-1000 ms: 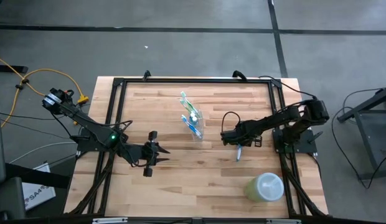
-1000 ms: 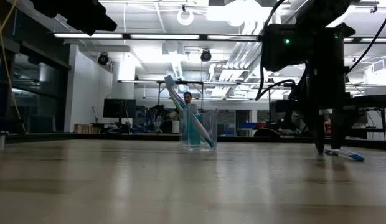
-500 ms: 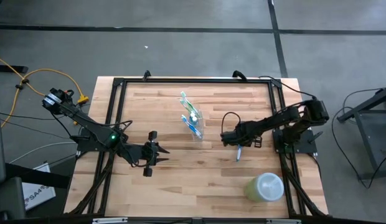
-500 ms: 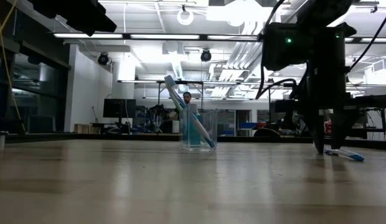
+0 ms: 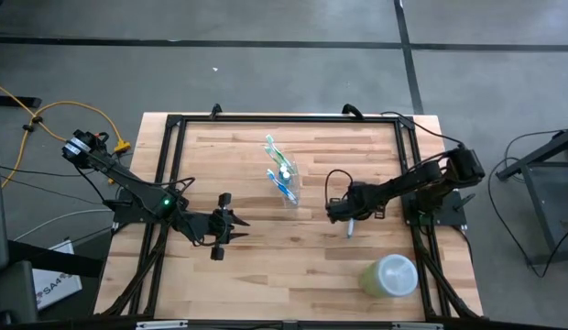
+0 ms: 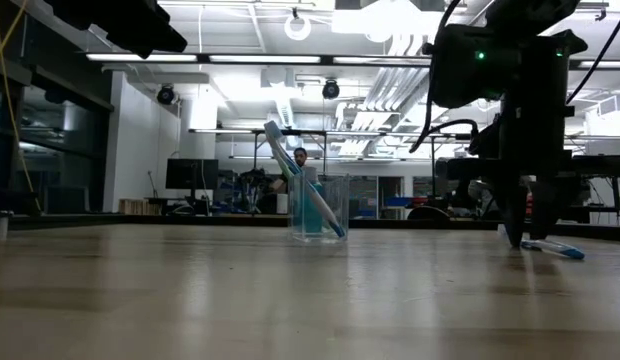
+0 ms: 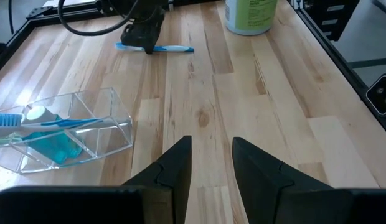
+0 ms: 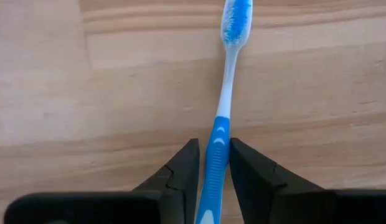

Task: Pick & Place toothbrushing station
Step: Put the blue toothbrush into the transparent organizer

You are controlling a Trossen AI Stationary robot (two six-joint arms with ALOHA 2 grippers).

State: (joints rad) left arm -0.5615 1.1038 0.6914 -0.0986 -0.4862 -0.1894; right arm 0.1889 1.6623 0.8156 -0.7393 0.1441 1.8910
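A small clear cup (image 5: 286, 183) stands upright at mid-table, holding blue and green toothbrushes that lean against its rim; it also shows in the low view (image 6: 318, 210) and the left wrist view (image 7: 68, 127). A blue-and-white toothbrush (image 5: 351, 225) lies flat on the wood to its right. My right gripper (image 8: 213, 155) points down over it. Its fingers are narrowly open and stand on either side of the blue handle (image 8: 216, 143); I cannot tell whether they touch it. My left gripper (image 5: 236, 223) is open and empty above the table's left half.
A pale green round container (image 5: 390, 275) stands near the table's near right corner. A black frame rail (image 5: 174, 165) runs along the table's edges. Bare wood lies between the cup and my left gripper.
My right gripper has gone a little toward the table's near edge, over the lying toothbrush. The toothbrush and the cup have stayed where they were.
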